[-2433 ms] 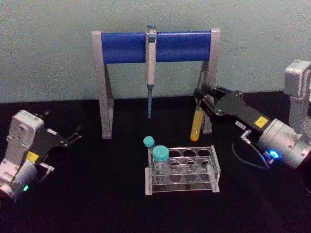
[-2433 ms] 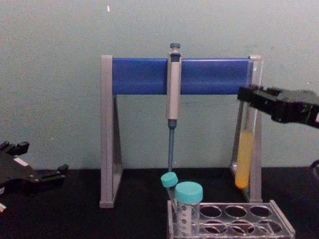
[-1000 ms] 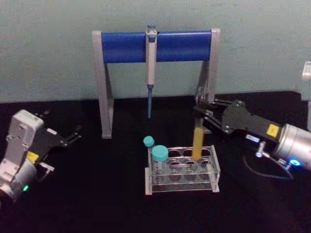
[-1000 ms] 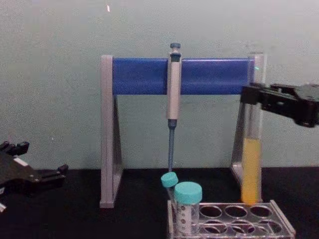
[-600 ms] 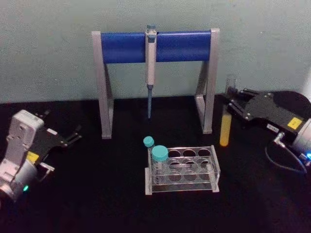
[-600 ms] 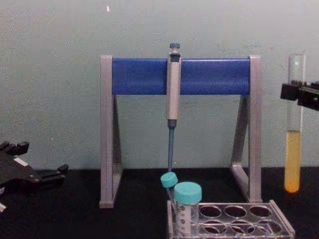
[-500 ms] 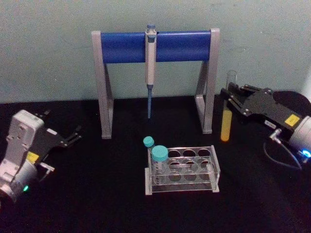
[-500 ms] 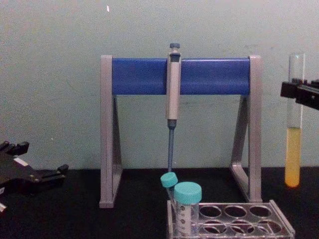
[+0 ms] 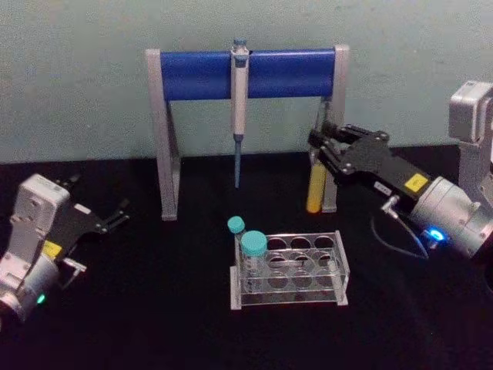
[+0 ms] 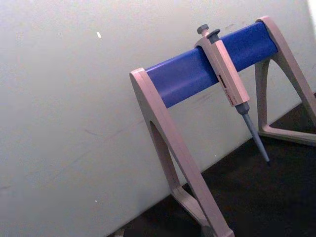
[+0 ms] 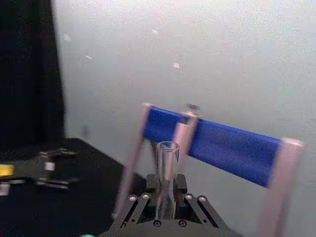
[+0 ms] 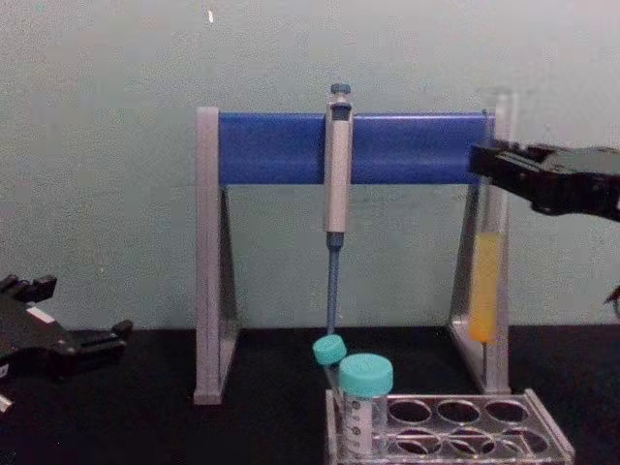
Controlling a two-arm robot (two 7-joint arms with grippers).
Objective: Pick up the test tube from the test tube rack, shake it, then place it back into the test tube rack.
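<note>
1. The right gripper [image 9: 318, 140] is reaching in from the right and clamping the test tube [image 9: 316, 189] near its open top, with its jaws closed against the glass.
2. The test tube is hanging upright in the air, with yellow liquid filling its lower part.
3. The tube is showing in front of the right leg of the pipette stand [image 9: 246, 73]. It is hanging clear of the test tube rack [image 9: 340, 266], behind and above the rack's right end.
4. The rack is standing on the black table [image 9: 154, 308], with two teal-capped tubes [image 9: 254, 245] occupying its left end.
5. A pipette [image 9: 239, 100] is hanging from the stand's blue bar.
6. The left gripper [image 9: 115, 214] is resting low at the left, well apart from the rack, with its jaws spread and gripping nothing.
</note>
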